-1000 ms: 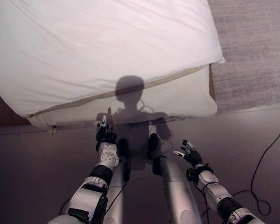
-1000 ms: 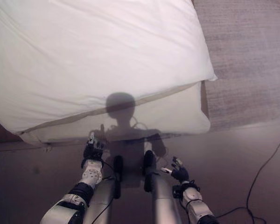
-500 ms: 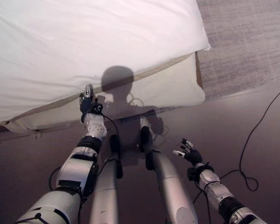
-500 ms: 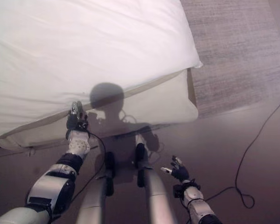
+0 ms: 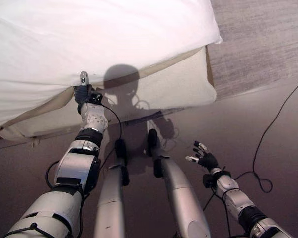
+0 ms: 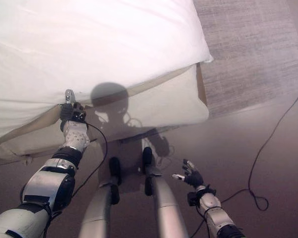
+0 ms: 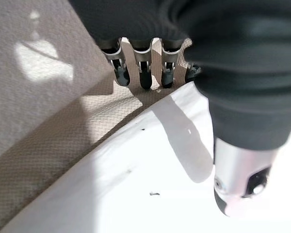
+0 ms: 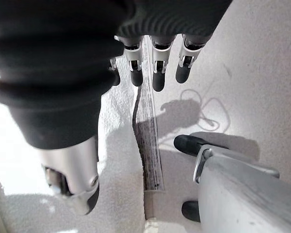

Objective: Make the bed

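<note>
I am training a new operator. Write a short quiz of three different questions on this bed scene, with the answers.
1. True or false: the left hand is at the edge of the white duvet.
2. What lies on the floor beyond the bed's corner? A) grey rug B) a pillow
3. Fill in: the right hand hangs over the ____, fingers spread.

Key: 1 true; 2 A; 3 floor

No legible text or labels

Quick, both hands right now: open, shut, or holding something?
Left hand: at the hanging edge of the white quilt, thumb above, fingers below; grip cannot be told.
Right hand: open, holding nothing.
</note>
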